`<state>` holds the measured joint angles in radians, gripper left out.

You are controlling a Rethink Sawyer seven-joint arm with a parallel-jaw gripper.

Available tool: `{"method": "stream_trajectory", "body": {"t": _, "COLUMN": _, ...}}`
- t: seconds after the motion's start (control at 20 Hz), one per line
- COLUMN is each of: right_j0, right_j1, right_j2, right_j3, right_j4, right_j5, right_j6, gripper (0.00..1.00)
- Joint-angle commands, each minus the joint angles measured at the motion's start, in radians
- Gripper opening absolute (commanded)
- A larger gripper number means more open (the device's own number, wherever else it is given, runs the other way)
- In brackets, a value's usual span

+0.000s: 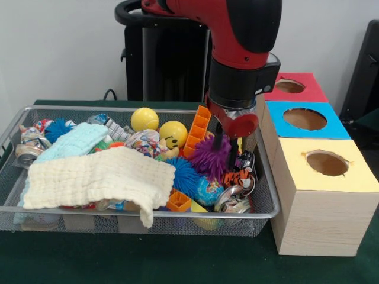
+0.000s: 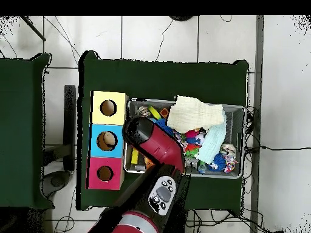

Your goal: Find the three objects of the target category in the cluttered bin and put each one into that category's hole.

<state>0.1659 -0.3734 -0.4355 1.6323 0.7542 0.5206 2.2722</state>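
Cream cloth (image 1: 98, 177) drapes over the wire bin's (image 1: 260, 208) near rim, hiding much of the left clutter. Right of it, the gripper (image 1: 218, 139) is down on a purple spiky ball (image 1: 210, 158) by the bin's right wall; whether it grips cannot be told. Just beyond that wall sit the yellow (image 1: 326, 163), blue (image 1: 305, 119) and red (image 1: 289, 86) holes.

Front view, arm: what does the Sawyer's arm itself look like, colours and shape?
The glossy red arm has rounded casings, a black cylindrical wrist section, a silver ring and a red rounded cap above the dark, slim end effector. Overhead, its lower link carries a grey oval control panel set in black.
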Motion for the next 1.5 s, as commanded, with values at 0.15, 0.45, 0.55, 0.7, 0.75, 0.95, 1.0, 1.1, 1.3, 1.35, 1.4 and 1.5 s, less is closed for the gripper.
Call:
{"method": "stream_trajectory", "body": {"t": 0.15, "right_j0": -0.005, "right_j1": -0.004, "right_j2": 0.107, "right_j3": 0.098, "right_j4": 0.049, "right_j5": 0.004, "right_j6": 0.269, "gripper": 1.00}}
{"method": "stream_trajectory", "body": {"t": 0.45, "right_j0": 0.001, "right_j1": 0.004, "right_j2": 0.111, "right_j3": 0.098, "right_j4": 0.059, "right_j5": -0.006, "right_j6": 0.274, "gripper": 1.00}}
{"method": "stream_trajectory", "body": {"t": 0.55, "right_j0": -0.002, "right_j1": 0.003, "right_j2": 0.116, "right_j3": 0.104, "right_j4": 0.062, "right_j5": -0.013, "right_j6": 0.268, "gripper": 1.00}}
{"method": "stream_trajectory", "body": {"t": 0.7, "right_j0": 0.005, "right_j1": 0.013, "right_j2": 0.105, "right_j3": 0.104, "right_j4": 0.068, "right_j5": -0.024, "right_j6": 0.287, "gripper": 1.00}}
{"method": "stream_trajectory", "body": {"t": 0.75, "right_j0": 0.009, "right_j1": 0.017, "right_j2": 0.102, "right_j3": 0.104, "right_j4": 0.074, "right_j5": -0.031, "right_j6": 0.298, "gripper": 1.00}}
{"method": "stream_trajectory", "body": {"t": 0.95, "right_j0": 0.035, "right_j1": 0.043, "right_j2": 0.100, "right_j3": 0.117, "right_j4": 0.148, "right_j5": -0.088, "right_j6": 0.408, "gripper": 1.00}}
{"method": "stream_trajectory", "body": {"t": 1.0, "right_j0": 0.037, "right_j1": 0.044, "right_j2": 0.101, "right_j3": 0.122, "right_j4": 0.160, "right_j5": -0.096, "right_j6": 0.413, "gripper": 1.00}}
{"method": "stream_trajectory", "body": {"t": 1.1, "right_j0": 0.040, "right_j1": 0.047, "right_j2": 0.091, "right_j3": 0.117, "right_j4": 0.161, "right_j5": -0.086, "right_j6": 0.420, "gripper": 1.00}}
{"method": "stream_trajectory", "body": {"t": 1.3, "right_j0": 0.040, "right_j1": 0.050, "right_j2": 0.093, "right_j3": 0.116, "right_j4": 0.175, "right_j5": -0.091, "right_j6": 0.439, "gripper": 1.00}}
{"method": "stream_trajectory", "body": {"t": 1.35, "right_j0": 0.037, "right_j1": 0.050, "right_j2": 0.097, "right_j3": 0.117, "right_j4": 0.179, "right_j5": -0.097, "right_j6": 0.442, "gripper": 1.00}}
{"method": "stream_trajectory", "body": {"t": 1.4, "right_j0": 0.036, "right_j1": 0.047, "right_j2": 0.099, "right_j3": 0.121, "right_j4": 0.180, "right_j5": -0.101, "right_j6": 0.444, "gripper": 1.00}}
{"method": "stream_trajectory", "body": {"t": 1.5, "right_j0": 0.035, "right_j1": 0.045, "right_j2": 0.106, "right_j3": 0.124, "right_j4": 0.182, "right_j5": -0.109, "right_j6": 0.450, "gripper": 1.00}}
